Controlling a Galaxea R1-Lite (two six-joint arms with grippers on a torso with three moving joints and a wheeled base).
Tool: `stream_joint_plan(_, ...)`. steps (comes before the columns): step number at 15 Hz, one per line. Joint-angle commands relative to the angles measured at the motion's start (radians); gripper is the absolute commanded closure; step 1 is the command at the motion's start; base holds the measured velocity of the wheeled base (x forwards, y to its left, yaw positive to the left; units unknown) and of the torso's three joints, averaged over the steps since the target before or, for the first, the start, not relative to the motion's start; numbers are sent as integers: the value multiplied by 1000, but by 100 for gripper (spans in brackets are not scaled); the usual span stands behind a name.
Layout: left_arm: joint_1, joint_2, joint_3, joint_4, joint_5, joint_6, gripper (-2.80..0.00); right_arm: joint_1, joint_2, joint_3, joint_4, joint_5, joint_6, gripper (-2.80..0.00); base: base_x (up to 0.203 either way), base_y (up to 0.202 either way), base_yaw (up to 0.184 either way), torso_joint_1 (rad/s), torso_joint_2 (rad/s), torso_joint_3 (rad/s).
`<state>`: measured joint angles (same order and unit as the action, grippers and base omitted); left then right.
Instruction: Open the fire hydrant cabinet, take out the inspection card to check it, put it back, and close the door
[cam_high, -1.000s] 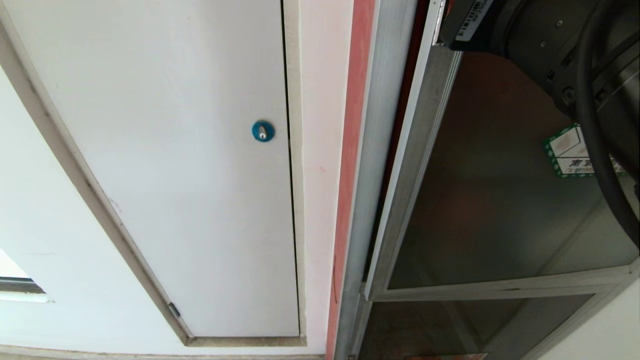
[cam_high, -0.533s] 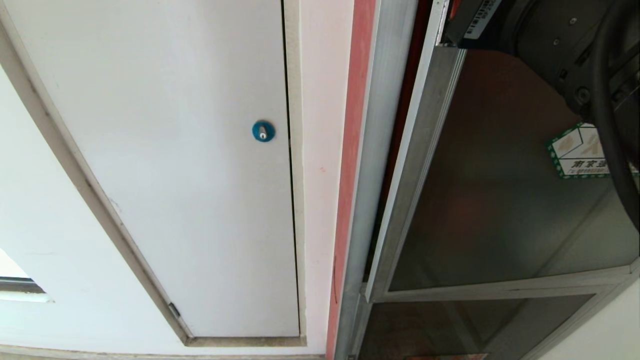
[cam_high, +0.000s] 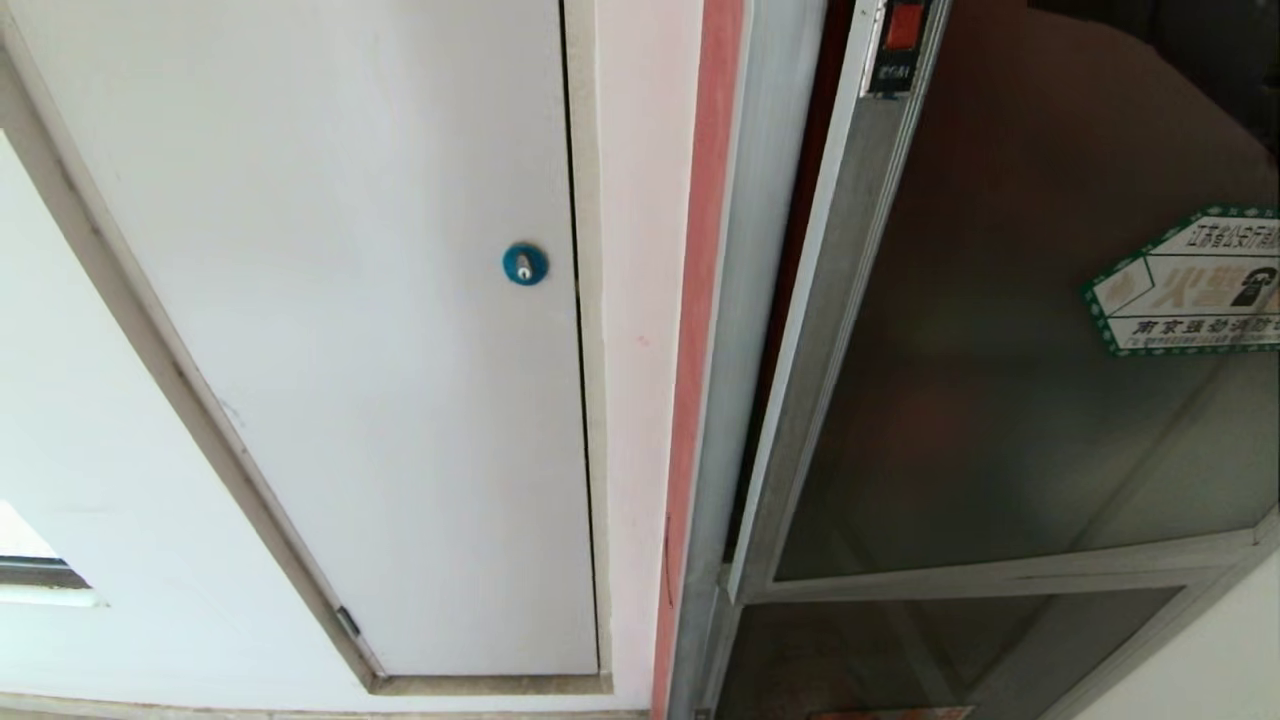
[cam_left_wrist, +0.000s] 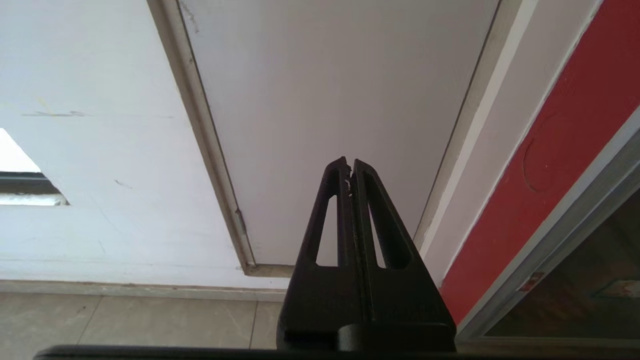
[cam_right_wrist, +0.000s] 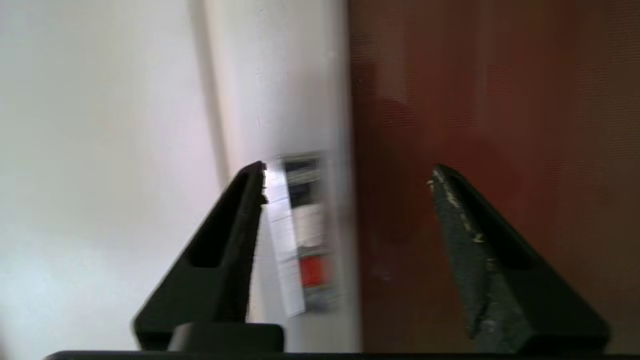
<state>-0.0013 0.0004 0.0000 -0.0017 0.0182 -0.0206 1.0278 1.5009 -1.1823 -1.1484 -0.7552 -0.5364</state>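
Observation:
The fire hydrant cabinet (cam_high: 745, 300) shows its silver frame, with a narrow dark red gap beside the door's edge. The door (cam_high: 1000, 420) is dark tinted glass with a green-bordered white sticker (cam_high: 1190, 285) and a small latch with a red button (cam_high: 900, 40) at its edge. My right gripper (cam_right_wrist: 348, 172) is open and empty, its fingers either side of the door's edge and the latch (cam_right_wrist: 307, 235), not touching them. In the head view only a dark bit of the right arm (cam_high: 1230, 50) shows. My left gripper (cam_left_wrist: 350, 162) is shut and parked low. The inspection card is out of view.
A white flush panel (cam_high: 350, 300) with a round blue lock (cam_high: 525, 263) fills the wall left of the cabinet. A red strip (cam_high: 700, 400) runs between them. A smaller glass panel (cam_high: 900, 650) sits below the door. Floor tiles (cam_left_wrist: 125, 320) lie under the left gripper.
The right arm has pulled back towards the head view's upper right, uncovering the latch and most of the sticker. The door's gap looks unchanged.

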Motion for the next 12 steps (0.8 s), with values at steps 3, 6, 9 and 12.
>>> stream_joint_plan(3,1,1,0,0,0,-1,0,10,4,-3,-2,-6,-4,-280,0,0,0,0,0,0)
stream_joint_plan(6,0,0,0,0,0,-1,0,15,-17,-5,-1,-13,-5,-280,0,0,0,0,0,0)
stream_joint_plan(9,1,0,1,0,0,-1,0,15,-51,2,-1,-31,-17,0,0,0,0,0,0,0)
stream_joint_plan(12,1,0,0,0,0,-1,0,14,-82,1,0,-32,-19,0,0,0,0,0,0,0)
